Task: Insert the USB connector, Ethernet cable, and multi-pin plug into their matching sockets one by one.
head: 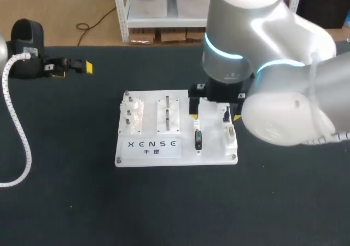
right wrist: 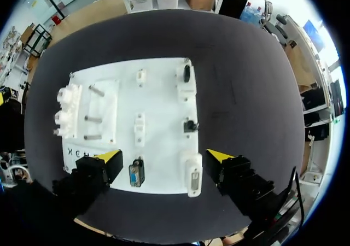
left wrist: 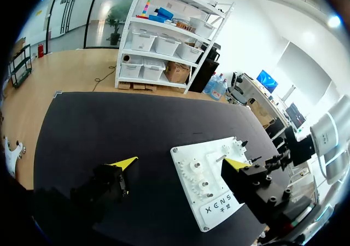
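Note:
The white socket board [head: 216, 156] [right wrist: 158, 93] [left wrist: 194, 161] lies mid-table. My right gripper [head: 215, 112] [right wrist: 164, 156] hangs open above its near right part, holding nothing. Below and between its fingers a dark multi-pin plug [right wrist: 136, 175] [head: 198, 139] stands in its holder, beside a white socket block [right wrist: 192, 176] [head: 230, 134]. A small black connector [right wrist: 190, 126] [head: 226, 113] sits at the board's right edge. Another dark connector [right wrist: 186, 73] sits in a white block at the far right corner. My left gripper [head: 74, 66] [left wrist: 180, 162] rests open and empty at the table's far left.
Clear gear posts [head: 131, 115] [right wrist: 65, 109] and metal pegs [head: 167, 112] [right wrist: 93, 117] stand on the board's left half. A white ribbed cable [head: 19, 131] runs down the left side of the black table top. My right arm's bulk [head: 273, 76] hides the board's far right corner.

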